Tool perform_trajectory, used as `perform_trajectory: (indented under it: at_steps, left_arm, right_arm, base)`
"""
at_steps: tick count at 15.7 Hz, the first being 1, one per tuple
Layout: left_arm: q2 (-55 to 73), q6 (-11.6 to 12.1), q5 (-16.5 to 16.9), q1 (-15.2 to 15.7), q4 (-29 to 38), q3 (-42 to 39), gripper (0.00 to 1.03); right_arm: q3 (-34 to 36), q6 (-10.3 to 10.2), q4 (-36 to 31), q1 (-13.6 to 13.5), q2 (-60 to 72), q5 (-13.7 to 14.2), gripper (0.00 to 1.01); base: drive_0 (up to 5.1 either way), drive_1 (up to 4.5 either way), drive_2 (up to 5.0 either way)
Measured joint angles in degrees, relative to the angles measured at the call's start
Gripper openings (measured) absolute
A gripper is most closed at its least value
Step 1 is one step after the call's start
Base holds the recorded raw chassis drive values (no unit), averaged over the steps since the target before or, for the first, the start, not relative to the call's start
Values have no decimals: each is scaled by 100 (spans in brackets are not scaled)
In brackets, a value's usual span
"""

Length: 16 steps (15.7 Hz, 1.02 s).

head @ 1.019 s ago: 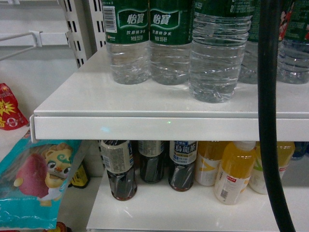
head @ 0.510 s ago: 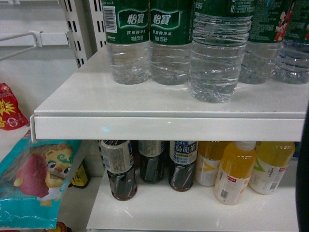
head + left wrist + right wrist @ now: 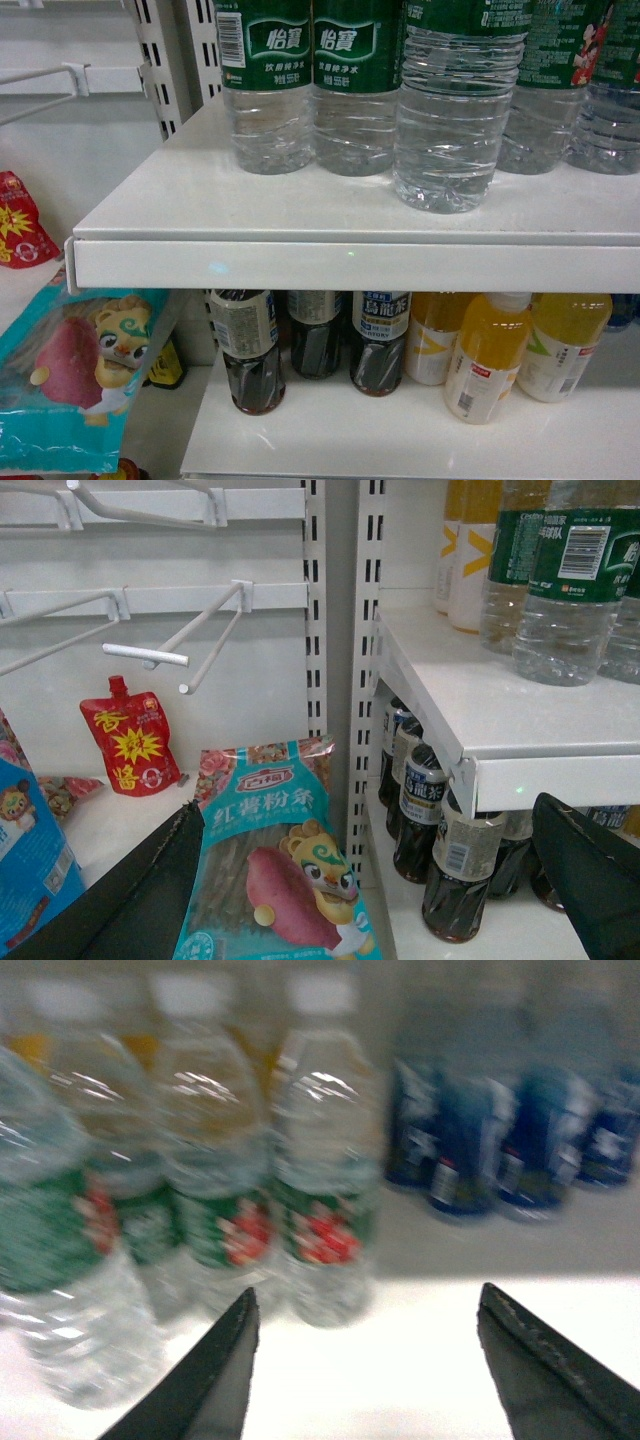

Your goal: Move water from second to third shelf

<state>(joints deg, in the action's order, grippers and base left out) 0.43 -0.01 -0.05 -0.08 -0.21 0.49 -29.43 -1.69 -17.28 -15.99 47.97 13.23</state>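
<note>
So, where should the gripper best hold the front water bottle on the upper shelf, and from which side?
Probably the ribbed clear body of the water bottle below its green label, approached level from the open shelf front. It stands upright, forward of its neighbours, so the fingers can pass on both sides.

Clear ribbed plastic water [image 3: 446, 120] on a smooth, glossy white shelf [image 3: 350, 262].

The black left end effector [image 3: 370, 880] holds its two fingers spread wide with nothing between them. The black right end effector [image 3: 365, 1370] likewise gapes, empty.
</note>
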Motion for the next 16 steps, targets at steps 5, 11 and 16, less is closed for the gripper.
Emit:
perform_trajectory:
  at_steps: [5, 11, 16]
  left_arm:
    - [0, 0, 0, 0, 2, 0, 98]
    - [0, 0, 0, 0, 2, 0, 98]
    - [0, 0, 0, 0, 0, 0, 98]
  right_arm:
    - [1714, 155, 525, 1600, -2420, -1325, 2]
    - [2166, 155, 533, 1600, -2855, -1325, 2]
    - [2404, 155, 621, 1600, -3130, -1325, 2]
  base:
    - [0, 0, 0]
    - [0, 0, 0]
    - [0, 0, 0]
